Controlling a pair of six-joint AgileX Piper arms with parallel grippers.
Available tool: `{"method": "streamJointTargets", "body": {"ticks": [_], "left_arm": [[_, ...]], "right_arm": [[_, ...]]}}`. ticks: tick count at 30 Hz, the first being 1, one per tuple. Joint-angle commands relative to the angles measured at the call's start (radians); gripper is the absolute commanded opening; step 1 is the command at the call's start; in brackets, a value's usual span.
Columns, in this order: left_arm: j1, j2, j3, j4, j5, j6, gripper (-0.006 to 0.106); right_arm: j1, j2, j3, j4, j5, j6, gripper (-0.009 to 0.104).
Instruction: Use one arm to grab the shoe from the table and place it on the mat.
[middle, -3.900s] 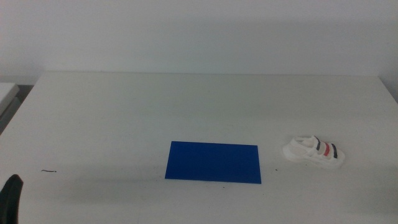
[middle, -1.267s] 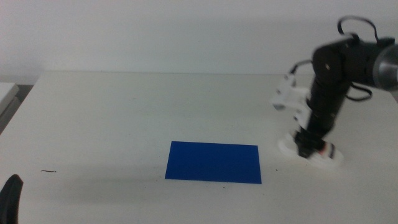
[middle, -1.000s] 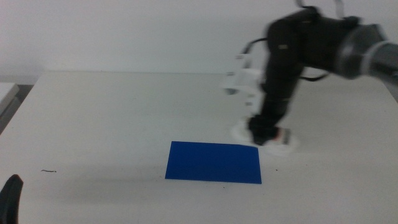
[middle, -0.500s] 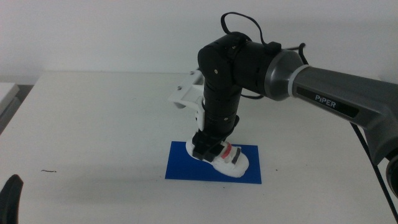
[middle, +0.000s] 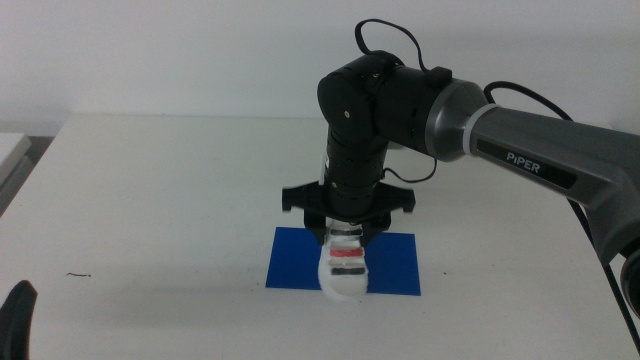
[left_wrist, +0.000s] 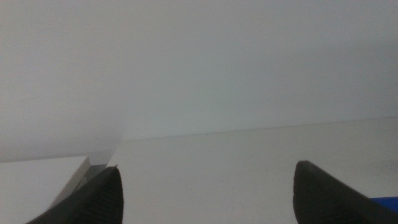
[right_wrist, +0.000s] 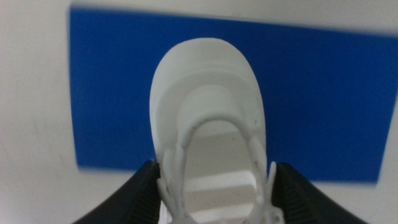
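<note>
White table (middle: 150, 190) under me | my right gripper (middle: 346, 228) clamps shoe (middle: 345, 266) above mat (middle: 295, 258), toe toward 6 o'clock | my left gripper (left_wrist: 205, 193) waits, jaws apart

A white shoe (middle: 344, 270) with one red strap between dark ones sits over the deep blue mat (middle: 295, 262), on a plain white table (middle: 150, 200). Above the mat, the arm (middle: 400, 100) is black with a grey forearm.

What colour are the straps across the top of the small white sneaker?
On the small white sneaker, one red strap sits between two dark ones, clearest in the middle view.
</note>
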Motion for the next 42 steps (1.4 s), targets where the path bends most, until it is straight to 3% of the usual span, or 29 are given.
{"method": "streamJointTargets", "body": {"ticks": [1, 9, 14, 21, 23, 28, 37, 38, 40, 42], "left_arm": [[0.000, 0.005, 0.000, -0.002, -0.012, -0.002, 0.094], [0.000, 0.005, 0.000, -0.002, -0.012, -0.002, 0.094], [0.000, 0.005, 0.000, -0.002, -0.012, -0.002, 0.094], [0.000, 0.005, 0.000, -0.002, -0.012, -0.002, 0.094], [0.000, 0.005, 0.000, -0.002, -0.012, -0.002, 0.094], [0.000, 0.005, 0.000, -0.002, -0.012, -0.002, 0.094], [0.000, 0.005, 0.000, -0.002, -0.012, -0.002, 0.094], [0.000, 0.005, 0.000, -0.002, -0.012, -0.002, 0.094], [0.000, 0.005, 0.000, -0.002, -0.012, -0.002, 0.094], [0.000, 0.005, 0.000, -0.002, -0.012, -0.002, 0.094]], "right_arm": [[-0.001, -0.008, -0.008, -0.026, 0.002, 0.232, 0.000], [-0.001, -0.003, 0.001, -0.066, 0.002, 1.084, 0.000], [-0.001, 0.008, 0.001, -0.047, 0.002, 1.439, -0.001], [-0.033, 0.057, 0.001, 0.108, 0.002, 1.439, -0.002], [-0.033, 0.069, 0.001, 0.122, 0.002, 1.439, -0.002], [-0.046, 0.070, 0.001, 0.037, 0.002, 1.439, -0.002], [-0.061, 0.068, 0.001, 0.017, 0.002, 1.439, -0.002], [-0.064, 0.070, 0.001, 0.010, 0.002, 1.439, 0.015], [-0.064, 0.070, 0.001, 0.000, 0.002, 1.439, 0.032], [-0.064, 0.070, 0.001, -0.013, 0.002, 1.439, 0.058]]}}
